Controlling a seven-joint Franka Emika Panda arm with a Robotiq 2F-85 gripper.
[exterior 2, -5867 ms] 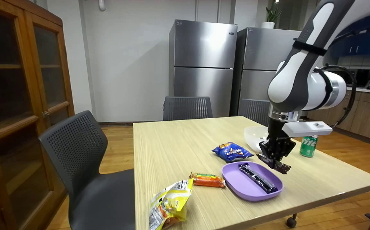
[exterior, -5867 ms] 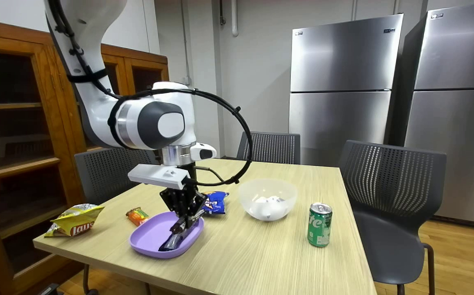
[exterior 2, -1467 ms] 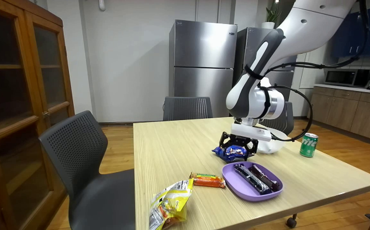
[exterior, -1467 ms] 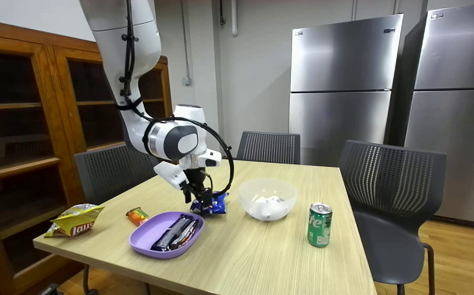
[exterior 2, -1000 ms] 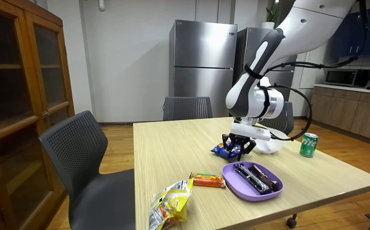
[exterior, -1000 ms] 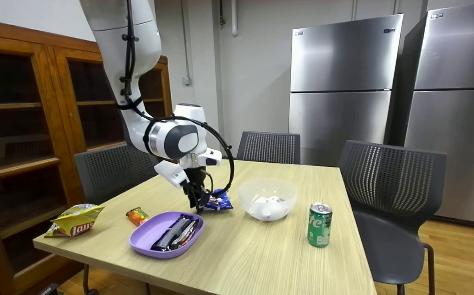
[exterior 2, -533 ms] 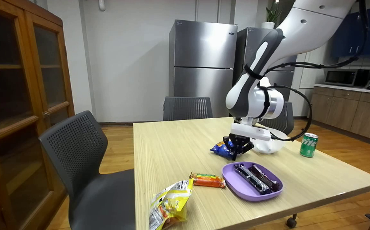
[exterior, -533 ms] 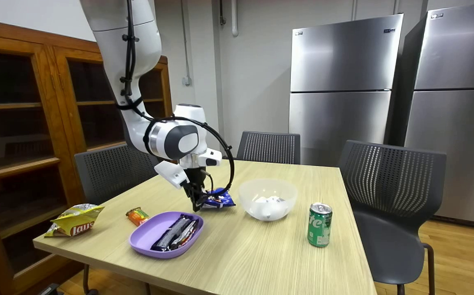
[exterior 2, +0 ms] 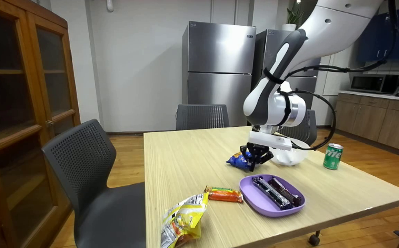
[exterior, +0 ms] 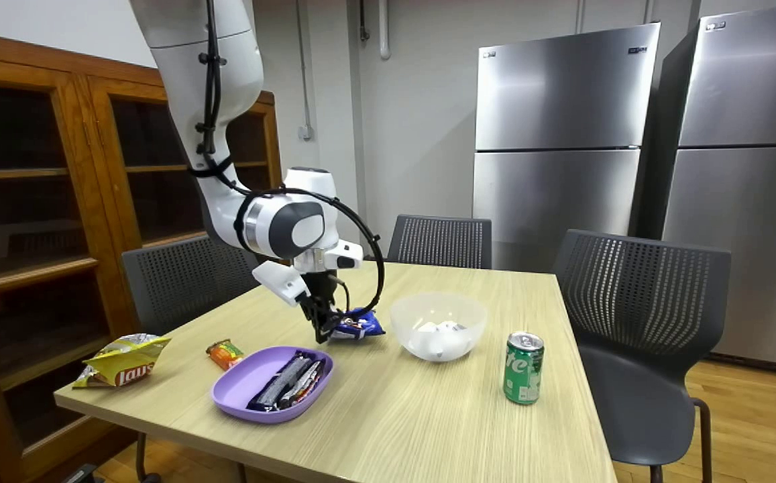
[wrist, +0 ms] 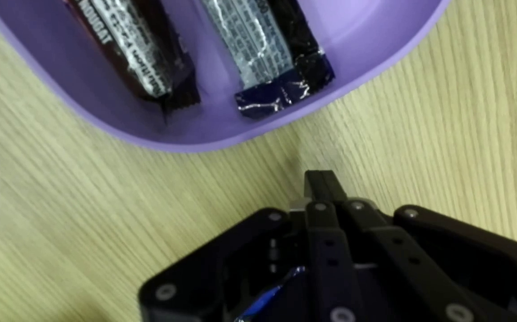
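Observation:
My gripper [exterior: 321, 337] points down at the table just beyond the purple tray. In the wrist view its fingertips [wrist: 325, 179] meet, with nothing seen between them. A blue snack bag [exterior: 365, 325] lies right beside and behind the fingers; it is partly hidden by them in both exterior views [exterior 2: 237, 162]. I cannot tell whether they touch it. A blue strip of the bag [wrist: 262, 302] shows under the gripper in the wrist view. The purple tray [exterior 2: 258, 204] holds two dark wrapped bars side by side, a blue-black one [wrist: 258, 49] and a brown one [wrist: 137, 49].
An orange wrapped bar [exterior 2: 224, 195] and a yellow chip bag [exterior 2: 185, 220] lie left of the tray. A translucent bowl [exterior: 438, 339] with white things in it and a green can [exterior: 523, 370] stand to the right. Chairs [exterior: 642, 322] surround the table.
Earlier my gripper held the brown bar over the tray; the bar now lies in it. The gripper moved to the blue bag, open, then its fingers closed, and the bag shifted slightly away.

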